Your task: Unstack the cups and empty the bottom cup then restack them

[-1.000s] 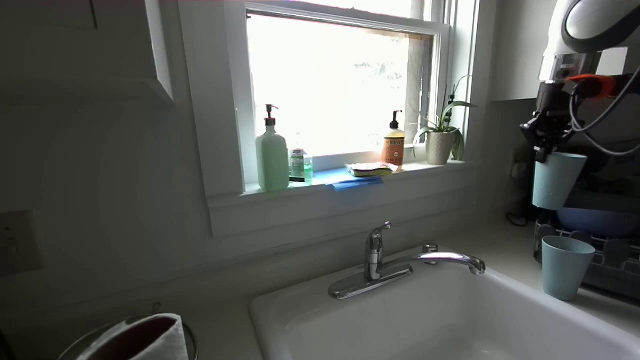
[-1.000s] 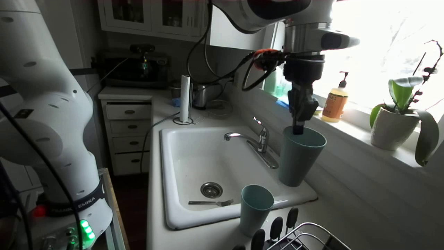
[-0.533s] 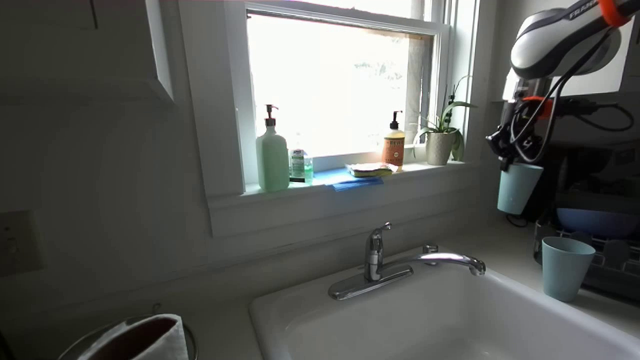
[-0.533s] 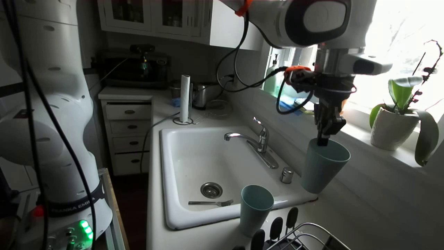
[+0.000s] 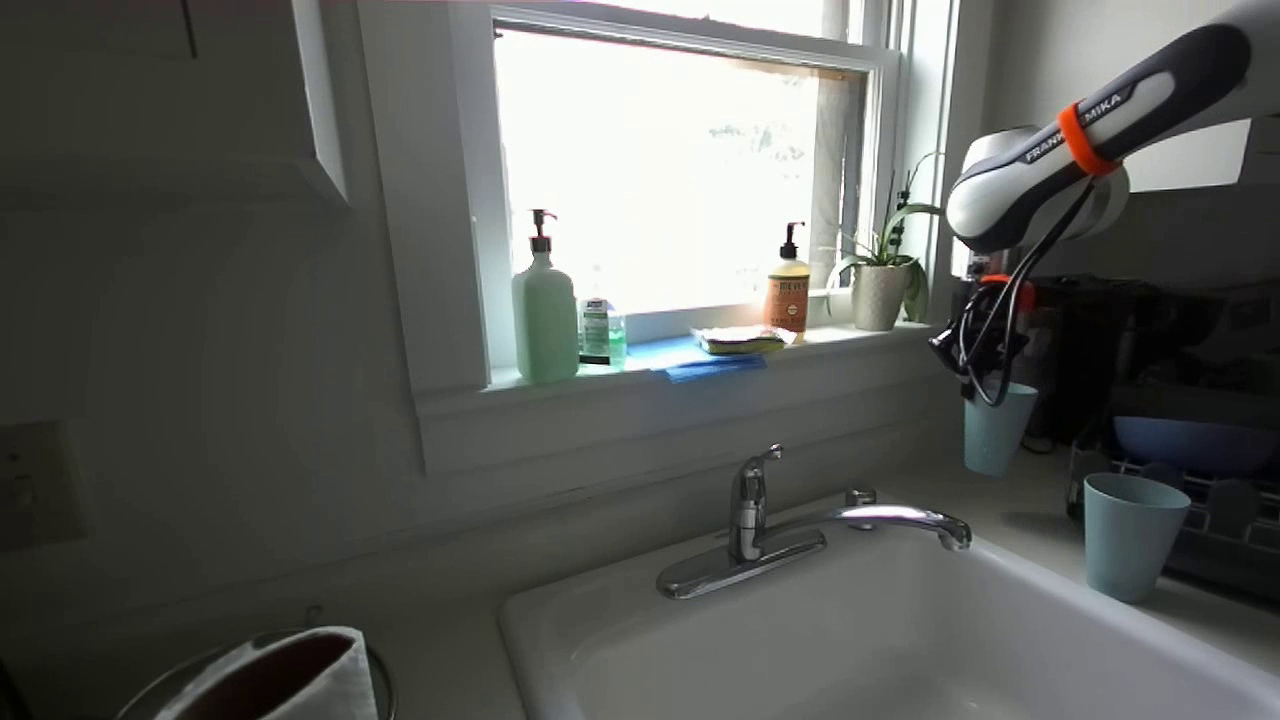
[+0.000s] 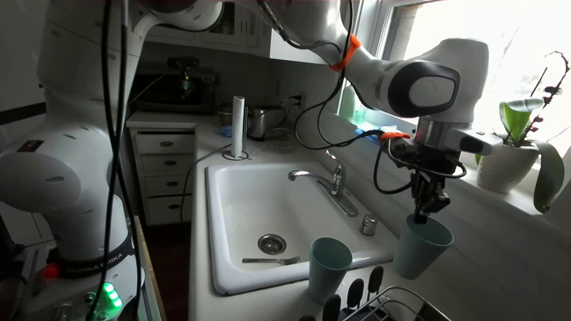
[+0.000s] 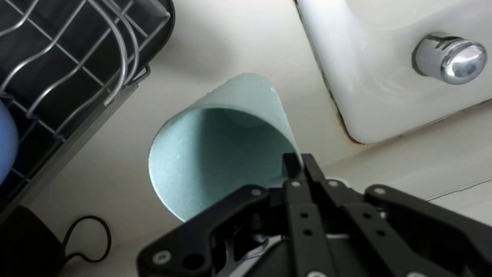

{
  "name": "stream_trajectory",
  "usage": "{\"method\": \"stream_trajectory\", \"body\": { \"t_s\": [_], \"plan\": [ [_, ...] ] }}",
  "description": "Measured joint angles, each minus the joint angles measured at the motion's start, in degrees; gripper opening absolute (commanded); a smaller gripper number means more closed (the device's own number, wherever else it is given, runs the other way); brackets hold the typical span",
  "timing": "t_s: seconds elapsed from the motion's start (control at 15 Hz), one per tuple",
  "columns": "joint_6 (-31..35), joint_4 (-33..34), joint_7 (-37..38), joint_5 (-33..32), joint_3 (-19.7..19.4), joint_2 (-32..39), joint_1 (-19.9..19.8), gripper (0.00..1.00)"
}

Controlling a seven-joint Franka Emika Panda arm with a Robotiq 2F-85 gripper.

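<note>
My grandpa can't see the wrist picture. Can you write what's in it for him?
A pale blue-green tumbler, held by its rim in black jaws over a countertop. Upper left is a wire dish rack; upper right, the corner of a white sink with a chrome cap.

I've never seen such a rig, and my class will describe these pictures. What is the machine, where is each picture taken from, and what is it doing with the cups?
The machine is a robot arm with a two-fingered gripper at its end. Two pictures come from cameras set apart from it; the close-up comes from a camera on its wrist. The gripper is closed on the rim of one cup, which seems to hang above the counter. The second cup stands upright on the counter, between the sink and the dish rack; its bottom is hidden, so I cannot tell whether it is empty. A fork lies in the sink.
</note>
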Motion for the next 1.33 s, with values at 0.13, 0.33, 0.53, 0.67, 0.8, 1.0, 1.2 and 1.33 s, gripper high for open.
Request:
{"method": "stream_trajectory", "body": {
  "t_s": [0.13, 0.33, 0.53, 0.67, 0.8, 1.0, 1.2, 1.33],
  "plan": [
    [-0.03, 1.86, 0.17, 0.04, 0.03, 2.75, -0.03, 0.01],
    [-0.03, 3.69, 0.66, 0.04, 0.07, 5.99, -0.03, 0.01],
    [-0.04, 4.39, 1.4, 0.04, 0.26, 8.11, 0.05, 0.01],
    [-0.04, 4.41, 1.91, 0.04, 0.42, 8.9, 0.2, 0.31],
    [-0.04, 4.41, 2.58, 0.04, 0.44, 9.25, 0.34, 0.43],
    [-0.04, 4.43, 3.36, 0.04, 0.44, 8.56, 0.55, 0.64],
    [-0.42, 4.11, 3.69, 0.04, 0.44, 6.14, 0.78, 0.85],
    [-1.62, 2.9, 4.14, 0.21, 0.44, 3.32, 0.86, 0.98]
  ]
}}
